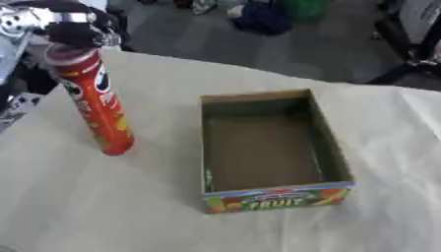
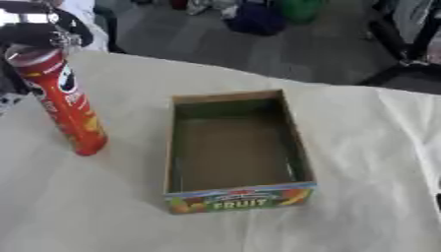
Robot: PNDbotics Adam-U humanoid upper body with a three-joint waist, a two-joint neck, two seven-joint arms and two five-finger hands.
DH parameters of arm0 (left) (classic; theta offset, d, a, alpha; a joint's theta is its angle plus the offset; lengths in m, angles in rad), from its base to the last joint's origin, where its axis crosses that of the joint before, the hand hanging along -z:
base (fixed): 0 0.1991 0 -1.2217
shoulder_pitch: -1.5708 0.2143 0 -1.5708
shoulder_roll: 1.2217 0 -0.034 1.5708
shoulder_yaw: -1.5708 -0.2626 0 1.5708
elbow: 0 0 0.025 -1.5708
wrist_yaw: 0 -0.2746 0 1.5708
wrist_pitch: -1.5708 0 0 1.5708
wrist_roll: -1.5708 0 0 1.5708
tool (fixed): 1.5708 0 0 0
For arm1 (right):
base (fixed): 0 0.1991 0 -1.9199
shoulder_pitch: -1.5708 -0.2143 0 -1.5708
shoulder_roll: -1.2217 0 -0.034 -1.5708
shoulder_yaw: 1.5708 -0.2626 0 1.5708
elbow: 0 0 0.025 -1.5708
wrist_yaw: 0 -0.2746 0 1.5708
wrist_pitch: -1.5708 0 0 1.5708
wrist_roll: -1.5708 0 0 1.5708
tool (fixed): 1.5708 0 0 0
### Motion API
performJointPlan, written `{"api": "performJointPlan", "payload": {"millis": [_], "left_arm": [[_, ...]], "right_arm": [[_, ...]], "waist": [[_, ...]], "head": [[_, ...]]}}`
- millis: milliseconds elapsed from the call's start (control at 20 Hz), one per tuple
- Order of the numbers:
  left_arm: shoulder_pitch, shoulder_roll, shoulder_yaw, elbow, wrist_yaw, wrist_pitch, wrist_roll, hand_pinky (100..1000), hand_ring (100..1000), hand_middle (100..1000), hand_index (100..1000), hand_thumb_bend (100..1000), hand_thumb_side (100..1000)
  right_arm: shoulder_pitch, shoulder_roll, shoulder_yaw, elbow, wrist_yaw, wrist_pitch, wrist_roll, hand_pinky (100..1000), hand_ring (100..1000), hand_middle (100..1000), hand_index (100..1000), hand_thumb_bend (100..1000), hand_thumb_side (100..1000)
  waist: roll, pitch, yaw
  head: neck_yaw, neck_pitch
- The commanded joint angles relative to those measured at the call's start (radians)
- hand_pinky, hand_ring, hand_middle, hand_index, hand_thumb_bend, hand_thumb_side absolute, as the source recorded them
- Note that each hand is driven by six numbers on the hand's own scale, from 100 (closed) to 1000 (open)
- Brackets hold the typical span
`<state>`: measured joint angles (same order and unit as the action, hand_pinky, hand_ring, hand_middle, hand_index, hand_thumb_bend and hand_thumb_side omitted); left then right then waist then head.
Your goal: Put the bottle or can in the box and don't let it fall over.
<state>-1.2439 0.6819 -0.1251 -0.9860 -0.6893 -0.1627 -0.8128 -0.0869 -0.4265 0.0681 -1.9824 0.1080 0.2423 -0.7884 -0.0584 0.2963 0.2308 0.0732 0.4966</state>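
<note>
Gripping the tall red can at its top end, with the fingers of the left hand curling round the rim at the upper left corner of both views. Standing, or nearly standing, on the pale tabletop, base close to or touching the cloth-like surface, though telling which is not possible from here. Leaning slightly, top tipped toward the far left and base angled toward the box. Sitting well left of the box, apart from it, not yet over the opening. Looking like the pick-up or early carry stage: grasp made, transfer into the box not yet done. Lying open and apparently bare inside, the cardboard box showing its colourful printed front wall toward the near edge of the tabletop. Calling next, probably, for lifting the can high enough to clear the near-left wall, carrying it rightward over the open interior, straightening it to vertical, and lowering the base flat onto the box floor before easing the fingers off. Risking a topple, given how tall and narrow the can is and how high the grip sits. Not showing the right hand in either view.
</note>
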Motion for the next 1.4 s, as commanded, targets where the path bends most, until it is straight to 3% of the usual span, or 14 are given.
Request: {"api": "performJointPlan", "payload": {"millis": [50,1400], "left_arm": [[-0.018,0.027,0.012,-0.004,-0.016,0.0,-0.007,796,909,873,861,173,1000],[-0.026,0.042,0.044,0.005,-0.094,-0.004,-0.046,799,915,878,853,219,1000]], "right_arm": [[-0.003,-0.011,-0.011,-0.018,-0.011,0.0,-0.004,378,696,905,951,100,707],[0.002,-0.005,-0.011,-0.018,-0.017,-0.006,-0.013,377,694,903,953,100,712]], "waist": [[0.005,-0.013,-0.001],[0.004,-0.003,0.003]], "head": [[-0.003,-0.006],[-0.003,0.004]]}}
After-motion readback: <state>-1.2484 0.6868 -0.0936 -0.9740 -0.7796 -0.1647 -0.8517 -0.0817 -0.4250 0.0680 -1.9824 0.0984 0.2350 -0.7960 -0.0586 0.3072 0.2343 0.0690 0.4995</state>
